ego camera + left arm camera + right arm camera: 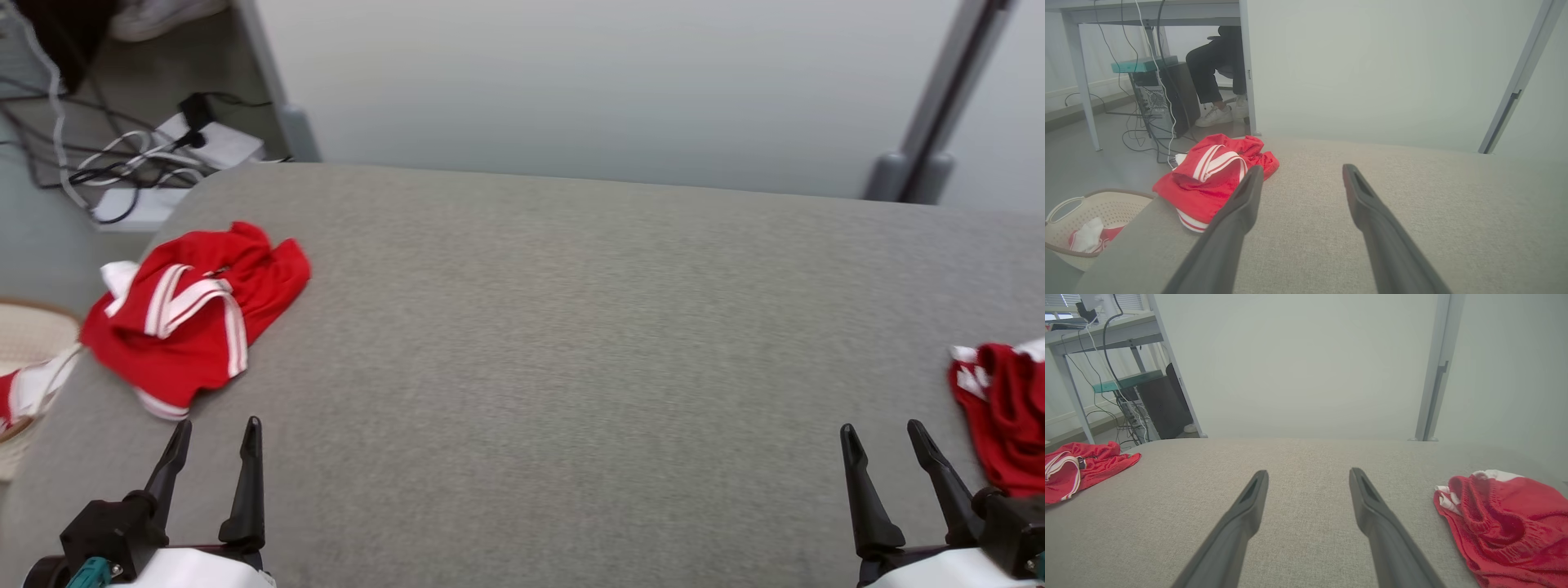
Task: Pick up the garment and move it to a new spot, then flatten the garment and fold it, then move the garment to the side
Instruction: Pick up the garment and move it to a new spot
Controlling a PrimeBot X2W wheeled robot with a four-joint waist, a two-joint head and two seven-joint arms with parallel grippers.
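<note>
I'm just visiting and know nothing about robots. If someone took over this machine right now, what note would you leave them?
Left gripper: open, empty, just short of the striped red garment at the left of the table.
Right gripper: open, empty, beside the second red garment at the right edge.
The left garment lies bunched, the right one roughly folded; a basket stands on the floor at left.
Left to do: pick one up, move, flatten, fold, set aside.
</note>
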